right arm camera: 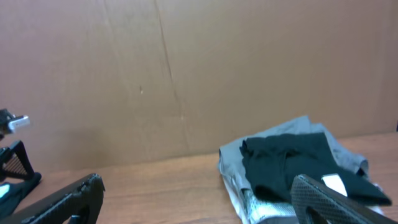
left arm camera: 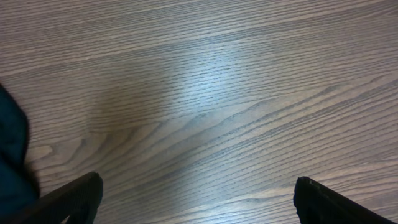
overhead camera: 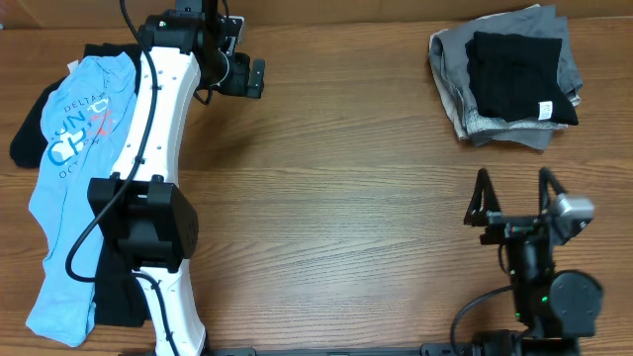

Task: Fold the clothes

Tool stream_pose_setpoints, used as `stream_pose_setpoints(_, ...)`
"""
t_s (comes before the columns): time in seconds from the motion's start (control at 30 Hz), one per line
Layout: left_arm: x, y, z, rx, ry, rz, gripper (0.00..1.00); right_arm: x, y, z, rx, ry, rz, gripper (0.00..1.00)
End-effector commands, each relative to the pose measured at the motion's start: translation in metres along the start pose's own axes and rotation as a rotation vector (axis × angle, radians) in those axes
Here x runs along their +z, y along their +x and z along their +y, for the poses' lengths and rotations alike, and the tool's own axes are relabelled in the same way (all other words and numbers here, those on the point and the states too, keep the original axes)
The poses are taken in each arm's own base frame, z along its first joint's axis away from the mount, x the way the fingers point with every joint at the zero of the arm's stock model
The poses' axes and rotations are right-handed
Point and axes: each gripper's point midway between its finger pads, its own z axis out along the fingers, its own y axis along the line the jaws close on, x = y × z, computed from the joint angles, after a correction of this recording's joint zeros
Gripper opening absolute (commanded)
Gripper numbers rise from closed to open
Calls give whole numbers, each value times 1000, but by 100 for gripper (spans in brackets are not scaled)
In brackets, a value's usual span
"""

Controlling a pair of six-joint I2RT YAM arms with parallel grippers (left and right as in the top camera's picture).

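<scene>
A light blue T-shirt with printed letters (overhead camera: 69, 178) lies unfolded along the table's left edge, over dark clothes (overhead camera: 25, 138). A stack of folded clothes, grey (overhead camera: 455, 84) under black (overhead camera: 519, 74), sits at the back right; it also shows in the right wrist view (right arm camera: 292, 168). My left gripper (overhead camera: 245, 77) is open and empty over bare wood at the back, right of the blue shirt; its fingers frame the wood in the left wrist view (left arm camera: 199, 196). My right gripper (overhead camera: 514, 193) is open and empty near the front right, pointing at the folded stack (right arm camera: 199, 199).
A dark garment edge (left arm camera: 11, 155) shows at the left of the left wrist view. A brown cardboard wall (right arm camera: 186, 74) stands behind the table. Bare wood table (overhead camera: 346, 198) spans the middle between the two piles.
</scene>
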Motion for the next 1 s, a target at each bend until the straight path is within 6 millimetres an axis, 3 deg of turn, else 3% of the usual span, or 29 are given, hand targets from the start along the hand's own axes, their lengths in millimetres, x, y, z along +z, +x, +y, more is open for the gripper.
stream_pose_setpoints(0.0, 5, 2, 5, -15, -4, 12, 100, -5, 18, -4, 25, -2, -35, 100)
stream_pose_setpoints(0.37, 5, 2, 5, -15, -4, 12, 100, -11, 57, -12, 23, -7, -96, 100)
stream_pose_setpoints(0.53, 5, 2, 5, -14, -4, 12, 100, -12, 74, -19, 25, 27, -28, 100)
stream_pose_setpoints(0.7, 5, 2, 5, -15, -4, 12, 100, -13, 107, -25, 29, 57, 106, 100)
stream_pose_setpoints(0.97, 5, 2, 5, -14, -4, 12, 100, -13, 107, -25, 11, 50, 104, 100)
